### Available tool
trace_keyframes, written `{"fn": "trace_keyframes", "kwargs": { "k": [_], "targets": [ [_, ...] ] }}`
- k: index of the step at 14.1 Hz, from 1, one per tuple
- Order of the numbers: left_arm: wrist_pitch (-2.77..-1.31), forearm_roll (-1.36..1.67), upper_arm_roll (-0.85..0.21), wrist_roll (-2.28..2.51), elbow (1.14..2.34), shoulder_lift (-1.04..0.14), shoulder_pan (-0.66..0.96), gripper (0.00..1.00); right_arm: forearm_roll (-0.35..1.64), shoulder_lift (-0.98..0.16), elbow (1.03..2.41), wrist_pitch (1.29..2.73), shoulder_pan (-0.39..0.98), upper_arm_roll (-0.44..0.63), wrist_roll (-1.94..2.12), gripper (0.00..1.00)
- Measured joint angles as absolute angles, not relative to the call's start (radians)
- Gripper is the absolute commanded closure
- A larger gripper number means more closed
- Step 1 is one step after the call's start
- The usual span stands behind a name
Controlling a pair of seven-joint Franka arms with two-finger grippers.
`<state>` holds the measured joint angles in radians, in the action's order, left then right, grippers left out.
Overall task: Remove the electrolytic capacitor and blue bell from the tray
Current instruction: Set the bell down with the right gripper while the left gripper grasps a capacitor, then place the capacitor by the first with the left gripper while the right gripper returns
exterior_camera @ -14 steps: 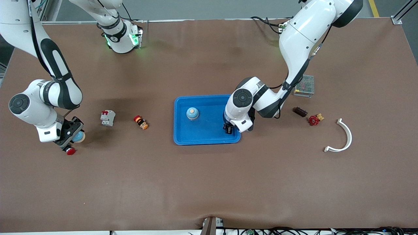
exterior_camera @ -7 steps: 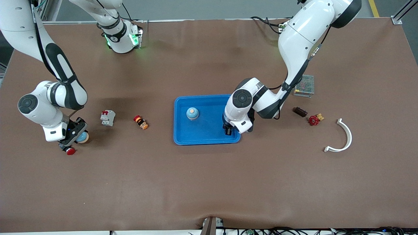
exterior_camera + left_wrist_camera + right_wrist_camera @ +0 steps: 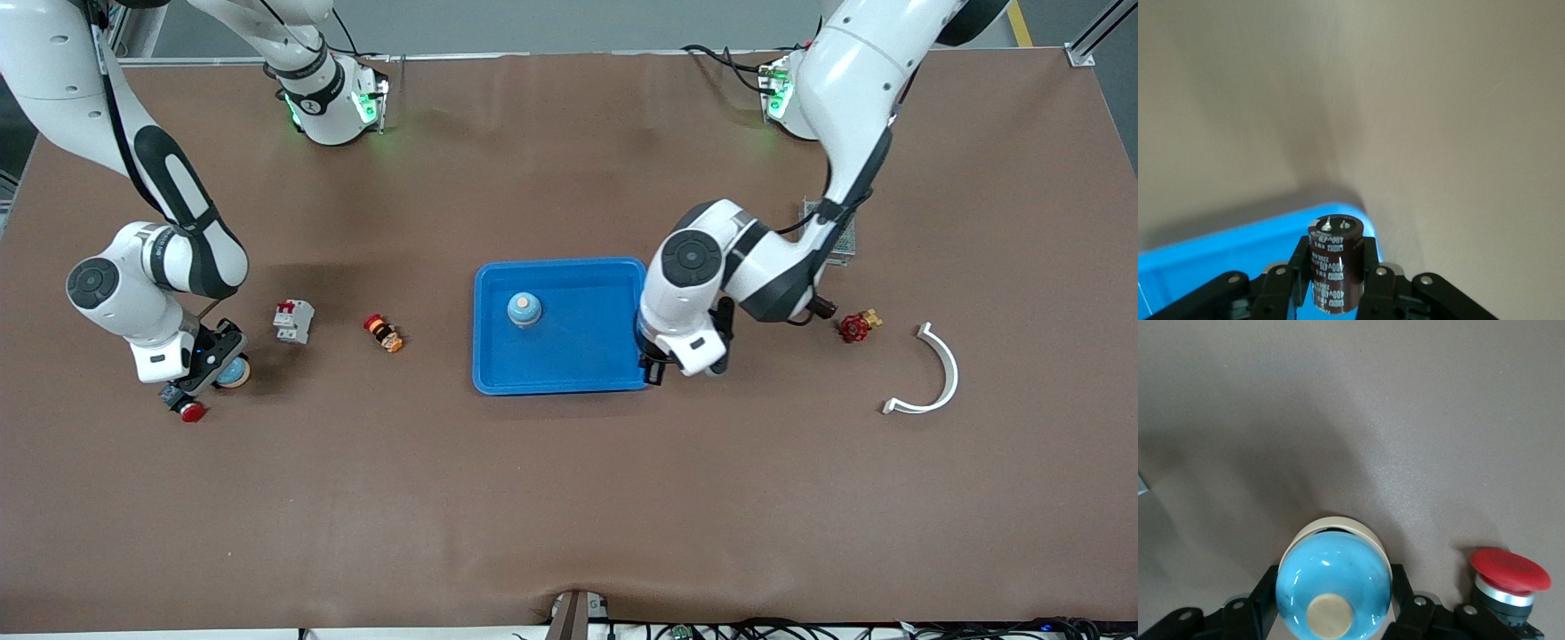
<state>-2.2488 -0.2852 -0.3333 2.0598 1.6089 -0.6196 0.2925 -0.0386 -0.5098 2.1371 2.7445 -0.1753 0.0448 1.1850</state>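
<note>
Left gripper [image 3: 1333, 283]: clamped on capacitor [image 3: 1333, 261], a dark brown cylinder with white print, over the corner rim of blue tray [image 3: 569, 364].
Right gripper [image 3: 1331, 613]: closed around bell [image 3: 1333, 583], a glossy blue dome with cream knob and base, close above the table; red push button [image 3: 1508, 577] just beside.
Tray contents: a second blue bell [image 3: 524, 308], well apart from the left gripper.

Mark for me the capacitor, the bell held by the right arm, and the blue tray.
capacitor [image 3: 1333, 267]: left wrist view, on its dark brown printed side.
bell [image 3: 1333, 584]: right wrist view, on its blue dome.
blue tray [image 3: 569, 364]: front view, on a bare part of its floor.
</note>
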Motion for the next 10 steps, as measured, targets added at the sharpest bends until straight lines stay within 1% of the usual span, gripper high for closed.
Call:
{"fn": "trace_keyframes", "kwargs": {
  "k": [3, 6, 8, 10],
  "targets": [
    [-2.127, -0.285, -0.333, 1.89, 1.612, -0.572, 0.211, 1.0, -0.039, -0.51, 2.136, 2.746, -0.175, 0.044, 1.185, 0.0],
    [-2.097, -0.285, -0.334, 1.705, 1.653, -0.545, 0.1, 1.0, -0.038, -0.5, 2.125, 2.72, -0.175, 0.034, 1.182, 0.0],
    [-2.097, -0.285, -0.334, 1.585, 1.689, -0.54, 0.032, 1.0, -0.038, -0.477, 2.086, 2.592, -0.168, 0.025, 1.15, 0.0],
    [-2.097, -0.285, -0.334, 1.456, 1.718, -0.54, -0.029, 1.0, -0.038, -0.435, 2.018, 2.401, -0.137, 0.018, 1.075, 0.0]
  ]
}}
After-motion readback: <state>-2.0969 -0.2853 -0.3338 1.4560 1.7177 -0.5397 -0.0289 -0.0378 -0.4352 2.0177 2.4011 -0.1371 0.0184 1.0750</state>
